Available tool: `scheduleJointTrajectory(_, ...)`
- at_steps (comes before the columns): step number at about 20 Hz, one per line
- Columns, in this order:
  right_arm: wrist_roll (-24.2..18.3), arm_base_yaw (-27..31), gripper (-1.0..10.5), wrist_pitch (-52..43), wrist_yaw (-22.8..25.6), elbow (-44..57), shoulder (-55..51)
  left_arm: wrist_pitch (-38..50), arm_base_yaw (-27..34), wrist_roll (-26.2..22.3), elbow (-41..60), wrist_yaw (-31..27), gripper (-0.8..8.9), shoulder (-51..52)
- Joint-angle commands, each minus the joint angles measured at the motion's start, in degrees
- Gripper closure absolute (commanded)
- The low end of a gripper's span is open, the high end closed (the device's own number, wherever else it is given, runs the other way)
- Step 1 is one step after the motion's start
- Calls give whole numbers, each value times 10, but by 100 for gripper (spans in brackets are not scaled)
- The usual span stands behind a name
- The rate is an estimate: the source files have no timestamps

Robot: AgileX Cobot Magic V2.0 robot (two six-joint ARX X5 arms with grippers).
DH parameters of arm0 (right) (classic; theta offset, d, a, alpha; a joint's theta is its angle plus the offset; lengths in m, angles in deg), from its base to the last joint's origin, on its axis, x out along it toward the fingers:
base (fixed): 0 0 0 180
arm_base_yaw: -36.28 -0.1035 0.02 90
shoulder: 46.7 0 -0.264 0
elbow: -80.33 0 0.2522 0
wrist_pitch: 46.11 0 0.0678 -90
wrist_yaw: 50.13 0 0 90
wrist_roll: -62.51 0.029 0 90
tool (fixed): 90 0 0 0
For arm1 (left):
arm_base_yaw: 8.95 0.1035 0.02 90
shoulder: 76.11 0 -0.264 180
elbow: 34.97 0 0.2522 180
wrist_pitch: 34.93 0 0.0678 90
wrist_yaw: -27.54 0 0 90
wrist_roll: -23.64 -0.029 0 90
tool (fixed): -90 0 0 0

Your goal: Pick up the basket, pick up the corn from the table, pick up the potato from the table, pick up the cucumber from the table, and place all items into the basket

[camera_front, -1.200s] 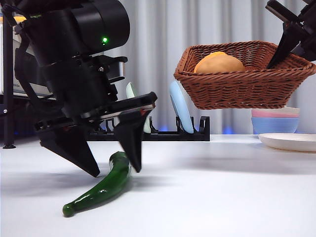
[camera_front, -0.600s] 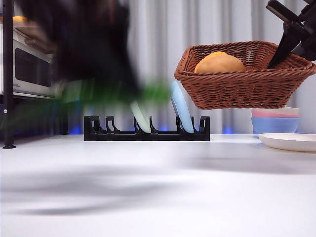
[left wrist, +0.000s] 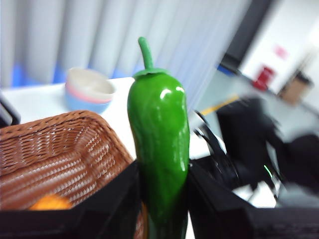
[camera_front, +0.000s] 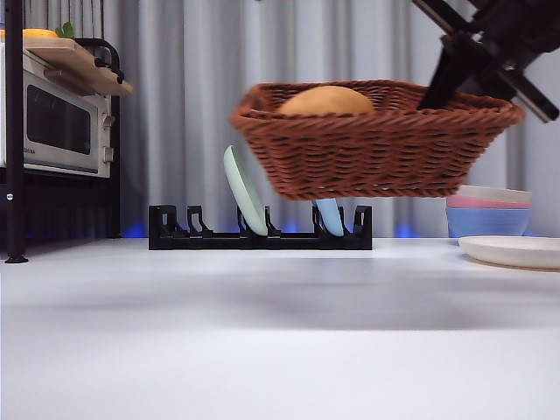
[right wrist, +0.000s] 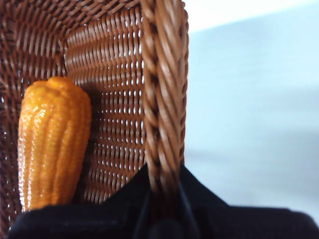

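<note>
1. Compared with the front view of a second ago, the cucumber [left wrist: 158, 149] is no longer seen on the table [camera_front: 280, 350]; it is now shown only in the left wrist view, clamped between the closed jaws of the left gripper [left wrist: 162, 209], stem end up, just beside the basket [camera_front: 372, 140].
2. The large dark arm that was low over the table, left of the basket, is gone from the front view.
3. The basket is seen further left than before, now covering the blue plate [camera_front: 330, 216] in the black rack [camera_front: 260, 238]; it is held clear above the table.
4. The basket's braided rim is pinched by the right gripper [right wrist: 162, 196], whose jaws are closed on it; in the front view that gripper is cut off at the top corner.
5. Inside the basket the corn [right wrist: 52, 144] is seen lying against the woven wall, its lower end hidden by the gripper.
6. An orange rounded top [camera_front: 325, 101] shows above the basket's rim; whether it is corn or potato cannot be told.
7. The room beyond the basket is blurred in the left wrist view.
</note>
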Motion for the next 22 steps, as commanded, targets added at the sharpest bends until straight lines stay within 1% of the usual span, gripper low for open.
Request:
scheduleJointTrajectory(1,16,-19,958,-12,-5,-7,-5,19,-1,64,6,-1,821,-33)
scheduleJointTrajectory(5,20,-39,958,-12,-4,-7,-5,6,-4,67,6,-1,812,-86)
scheduleJointTrajectory(6,21,-41,958,-11,-5,-7,-5,-1,-4,66,6,-1,790,-93)
scheduleJointTrajectory(7,22,-44,958,-10,-4,-7,-5,-7,-4,66,6,-1,683,-97)
scheduleJointTrajectory(8,23,-46,958,-10,-5,-7,-5,-13,-4,66,6,-1,515,-97)
scheduleJointTrajectory(9,23,-51,958,-10,-4,-7,-5,-14,-4,65,6,-3,371,-97)
scheduleJointTrajectory(10,24,-54,958,-10,-5,-7,-5,-14,-4,64,6,-3,333,-97)
scheduleJointTrajectory(15,29,-67,958,0,-5,-7,-5,-21,-4,53,2,1,334,-96)
scheduleJointTrajectory(17,28,-67,958,4,-4,-7,-5,-30,-4,46,-8,22,335,-80)
scheduleJointTrajectory(19,28,-63,958,4,1,-7,-5,-58,-4,26,-30,31,335,-53)
scheduleJointTrajectory(22,20,-47,959,3,40,-7,3,-144,-6,-13,-85,31,338,-8)
